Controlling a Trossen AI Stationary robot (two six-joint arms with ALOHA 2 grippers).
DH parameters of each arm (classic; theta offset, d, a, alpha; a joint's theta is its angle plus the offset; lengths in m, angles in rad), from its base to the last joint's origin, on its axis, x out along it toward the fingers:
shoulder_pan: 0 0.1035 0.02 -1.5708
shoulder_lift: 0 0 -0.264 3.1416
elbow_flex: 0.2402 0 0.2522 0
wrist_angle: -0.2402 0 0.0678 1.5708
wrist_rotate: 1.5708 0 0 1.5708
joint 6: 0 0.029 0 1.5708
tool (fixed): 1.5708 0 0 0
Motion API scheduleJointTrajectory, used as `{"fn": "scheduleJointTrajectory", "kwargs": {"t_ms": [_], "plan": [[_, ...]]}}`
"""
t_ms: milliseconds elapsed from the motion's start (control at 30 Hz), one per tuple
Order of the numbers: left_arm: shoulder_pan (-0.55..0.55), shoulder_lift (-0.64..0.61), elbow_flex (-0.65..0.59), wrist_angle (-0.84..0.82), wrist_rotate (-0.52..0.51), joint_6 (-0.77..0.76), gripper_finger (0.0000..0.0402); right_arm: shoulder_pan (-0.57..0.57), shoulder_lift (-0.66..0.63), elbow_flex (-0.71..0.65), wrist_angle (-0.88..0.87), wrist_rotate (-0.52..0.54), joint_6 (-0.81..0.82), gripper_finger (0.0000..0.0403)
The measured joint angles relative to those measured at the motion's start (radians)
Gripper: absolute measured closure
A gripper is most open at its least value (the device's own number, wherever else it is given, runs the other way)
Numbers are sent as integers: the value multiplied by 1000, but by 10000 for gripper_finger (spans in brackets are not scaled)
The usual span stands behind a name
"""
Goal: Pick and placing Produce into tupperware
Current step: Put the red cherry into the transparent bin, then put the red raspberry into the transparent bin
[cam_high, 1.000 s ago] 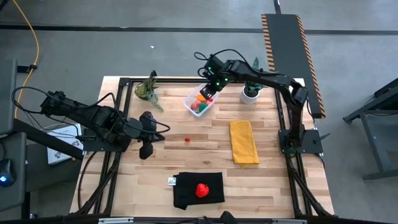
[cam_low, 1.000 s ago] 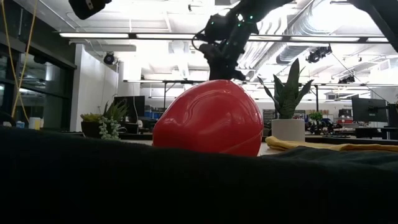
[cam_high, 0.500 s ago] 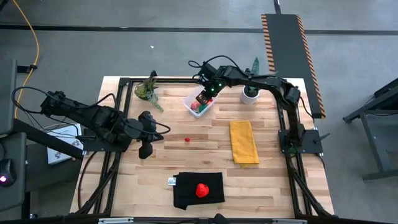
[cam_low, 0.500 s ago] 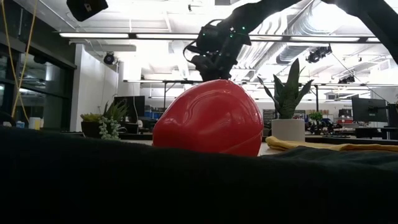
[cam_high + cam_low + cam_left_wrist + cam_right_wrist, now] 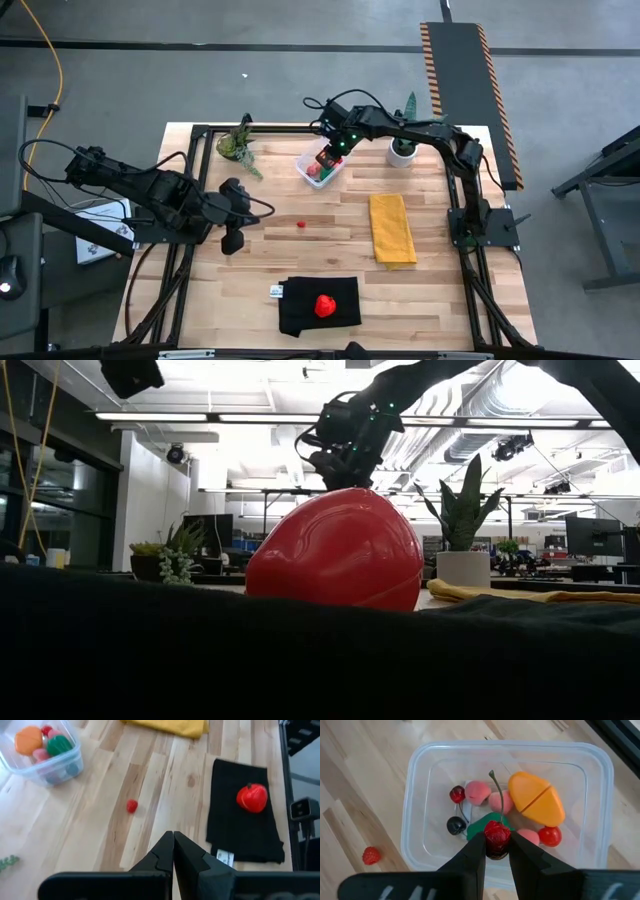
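Observation:
The clear tupperware [image 5: 318,166] stands at the table's far middle and holds an orange piece [image 5: 536,797], a green piece [image 5: 482,827] and several pink, red and dark berries. My right gripper [image 5: 326,158] hangs over it, shut on a red cherry [image 5: 497,836]. A small red berry [image 5: 301,224] lies on the bare wood. A red strawberry [image 5: 324,305] sits on a black cloth [image 5: 340,312] near the table's near edge. My left gripper [image 5: 231,243] is shut on nothing, above the table's left middle. My right gripper pinches the red cherry's round body [image 5: 497,839] between its two fingertips [image 5: 474,851], coming from above and pointing down. The cherry is lifted clear above the tupperware's inside, and its thin stem [image 5: 496,795] sticks out ahead of the fingers.
A spiky green plant [image 5: 236,143] stands at the far left and a white plant pot [image 5: 403,151] to the right of the tub. A folded yellow cloth [image 5: 392,228] lies right of centre. A white tag [image 5: 276,292] lies beside the black cloth.
My right gripper has moved a short way toward the table's left and near side, ending over the middle of the tupperware and covering its contents in the high view. It has kept still for the last half second.

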Motion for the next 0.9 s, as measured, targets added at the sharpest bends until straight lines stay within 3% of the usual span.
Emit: {"fn": "scheduleJointTrajectory", "kwargs": {"t_ms": [433,700,900], "plan": [[0,0,0,-66,10,-5,401,-2,0,0,1,12,-5,262],[0,0,0,-145,99,-6,401,0,0,0,22,12,-5,256],[0,0,0,-154,131,-10,401,33,-2,0,45,-45,-5,256]]}}
